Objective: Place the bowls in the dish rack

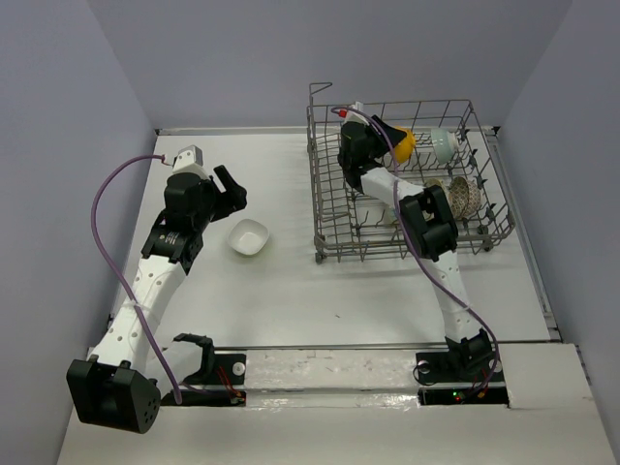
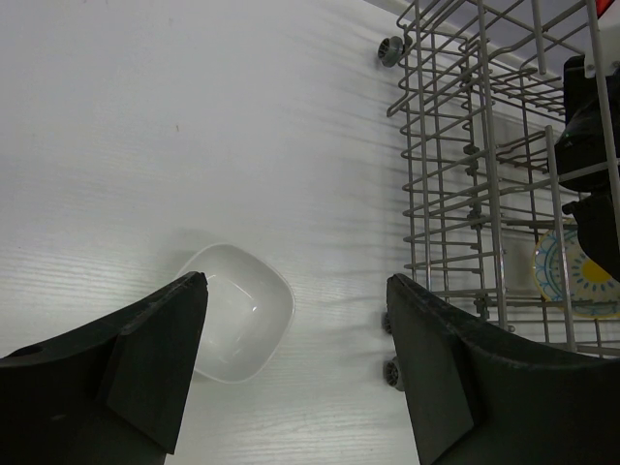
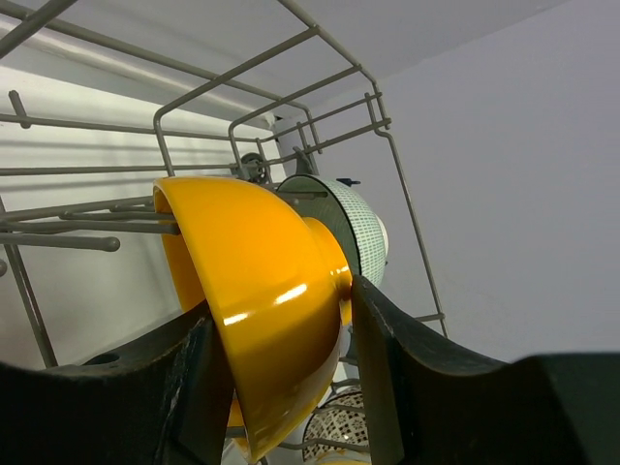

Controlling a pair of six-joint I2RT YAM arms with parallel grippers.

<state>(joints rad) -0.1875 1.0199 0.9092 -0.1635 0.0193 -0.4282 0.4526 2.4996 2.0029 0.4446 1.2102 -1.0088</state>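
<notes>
The dish rack (image 1: 412, 254) stands at the far right of the table. Inside it the orange-yellow bowl (image 3: 262, 291) stands on edge among the tines. My right gripper (image 3: 281, 295) is open around it, one finger by its rim and the other by its foot. To the right of it sits the pale teal bowl (image 3: 366, 232), and a patterned bowl (image 3: 339, 431) lies lower. The white squarish bowl (image 2: 242, 310) rests upright on the table. My left gripper (image 2: 295, 291) hovers open above it and holds nothing. A blue-rimmed bowl with a yellow flower (image 2: 581, 276) shows through the rack wires.
The rack's small wheels (image 2: 392, 373) sit close to the right of the white bowl. Grey walls enclose the white table (image 1: 291, 291) on the left, back and right. A purple cable (image 1: 107, 194) loops off the left arm.
</notes>
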